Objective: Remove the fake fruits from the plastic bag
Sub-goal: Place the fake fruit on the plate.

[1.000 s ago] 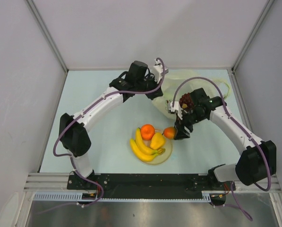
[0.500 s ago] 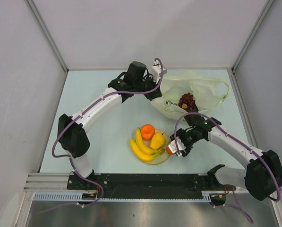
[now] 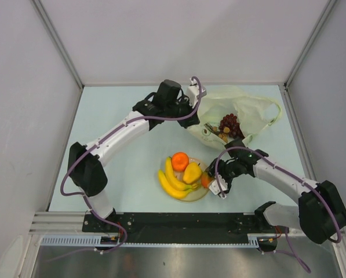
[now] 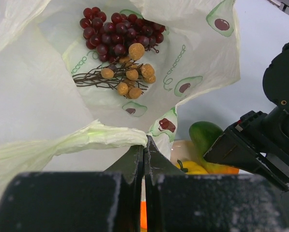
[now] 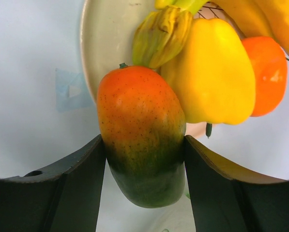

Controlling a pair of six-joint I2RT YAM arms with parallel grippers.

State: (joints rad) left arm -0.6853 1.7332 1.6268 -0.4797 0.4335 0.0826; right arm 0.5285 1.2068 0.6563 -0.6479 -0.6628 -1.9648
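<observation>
My left gripper (image 3: 192, 118) (image 4: 144, 145) is shut on the rim of the pale plastic bag (image 3: 251, 110) (image 4: 33, 92) and holds its mouth open. Inside lie dark purple grapes (image 3: 229, 123) (image 4: 116, 33) and brown stemmed bits (image 4: 129, 77). My right gripper (image 3: 211, 181) (image 5: 144, 145) is shut on the red-green mango (image 5: 143, 128) (image 3: 205, 180) at the right edge of the cream plate (image 3: 189, 198) (image 5: 103, 38). On the plate rest bananas (image 3: 169, 180), an orange (image 3: 180, 160) (image 5: 268, 72) and a yellow lumpy fruit (image 3: 192, 172) (image 5: 216, 72). The mango sits close against the yellow fruit.
Grey walls close in the pale table (image 3: 115, 127) on three sides. The black rail (image 3: 178, 223) with both arm bases runs along the near edge. The left arm arches from the near left to the bag at the back.
My right gripper has lowered the mango at the plate's right edge. The left gripper has kept its hold on the bag, shifting only slightly.
</observation>
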